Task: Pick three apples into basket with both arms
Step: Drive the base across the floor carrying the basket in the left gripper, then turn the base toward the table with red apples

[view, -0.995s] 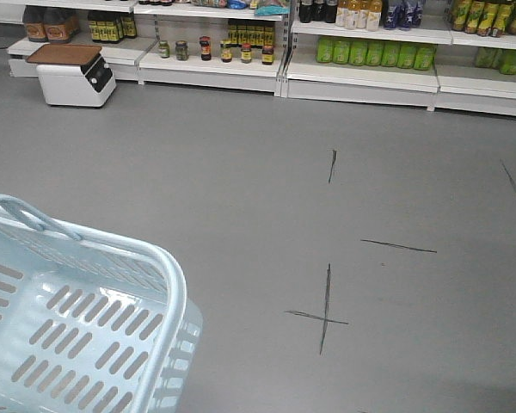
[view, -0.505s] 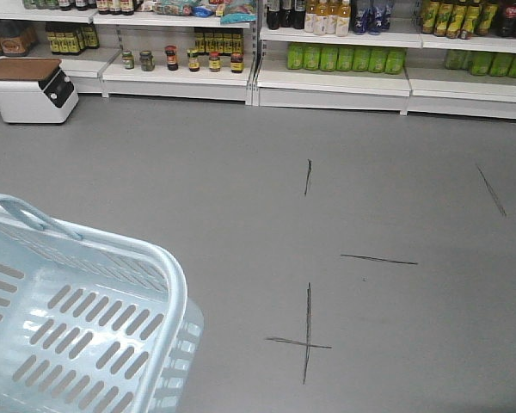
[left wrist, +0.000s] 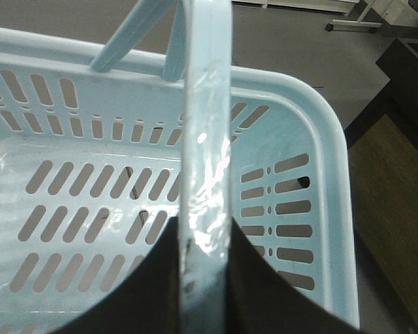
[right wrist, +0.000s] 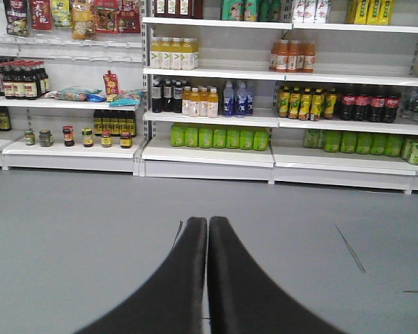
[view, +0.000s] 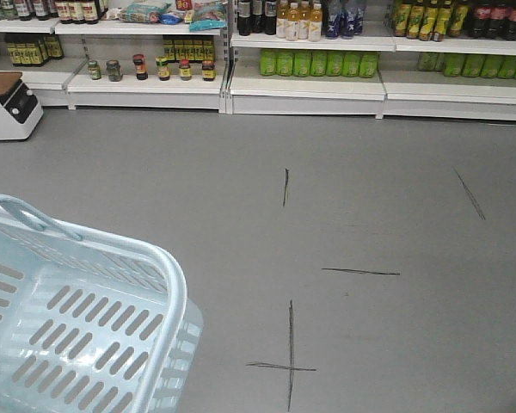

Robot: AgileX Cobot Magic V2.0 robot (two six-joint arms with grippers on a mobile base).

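The pale-blue slotted basket [view: 77,327] fills the lower left of the front view and hangs empty; no apples are in view anywhere. In the left wrist view my left gripper [left wrist: 203,233] is shut on the basket's hoop handle [left wrist: 207,125], which runs straight up between the two black fingers above the basket's bare slotted floor [left wrist: 83,223]. The right wrist view shows my right gripper [right wrist: 207,223] shut with nothing in it, its black fingers pressed together and pointing over the grey floor toward the shelves.
White store shelves [view: 310,82] with bottles, jars and green packs line the far wall. A white box with a brown lid [view: 4,103] stands at the far left. Dark scuff lines [view: 291,353] mark the grey floor. A dark wooden surface [left wrist: 393,188] lies right of the basket.
The front view has swung to the right and slightly upward: shelves, white box and floor marks slid left and down in the frame. The basket keeps its place in the view.
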